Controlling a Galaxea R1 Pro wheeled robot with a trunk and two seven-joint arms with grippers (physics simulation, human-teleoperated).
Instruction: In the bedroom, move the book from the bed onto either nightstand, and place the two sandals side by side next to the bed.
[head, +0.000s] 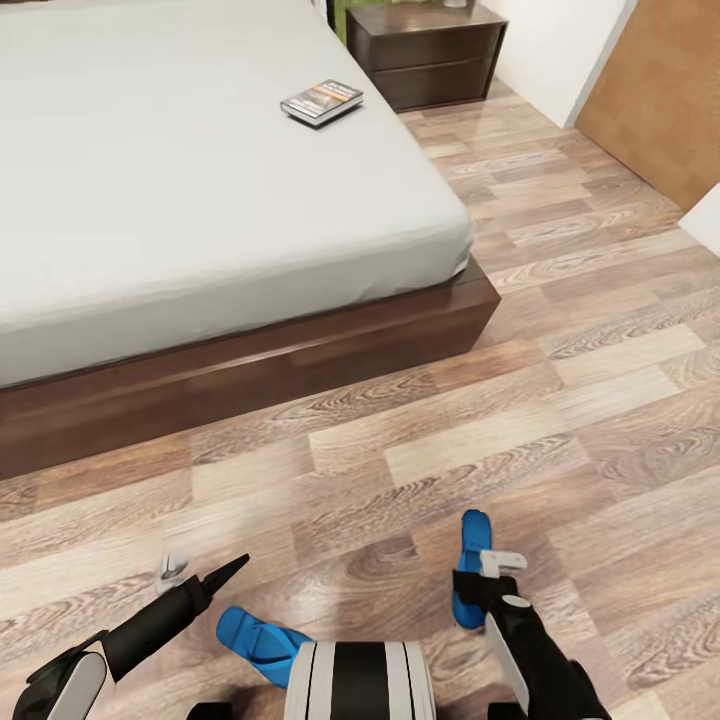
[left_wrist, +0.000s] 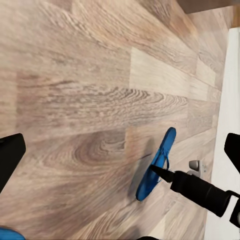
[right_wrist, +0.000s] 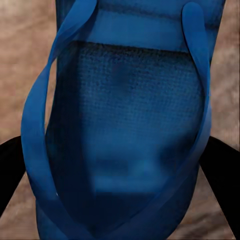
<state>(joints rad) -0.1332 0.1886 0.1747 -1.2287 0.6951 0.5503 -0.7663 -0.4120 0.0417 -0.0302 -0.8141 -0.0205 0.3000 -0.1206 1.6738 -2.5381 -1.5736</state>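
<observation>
Right gripper (head: 478, 580) straddling one sandal (head: 470, 570) at five o'clock on the floor (head: 560, 400), jaws closed on either side, holding it. Left gripper (head: 195, 580) spread, idle. Other sandal (head: 262, 640) at six; book (head: 322, 101) on bed (head: 200, 200) at twelve.

Head camera looks down over floor (head: 560, 330); right wrist camera hugs one sandal (right_wrist: 125, 130).

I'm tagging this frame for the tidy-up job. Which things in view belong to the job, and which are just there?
Belongs to the job:
book, lying on the bed
nightstand
sandal under the right gripper
second sandal near the robot's base

Just there:
wood-plank floor
brown wood panel
</observation>
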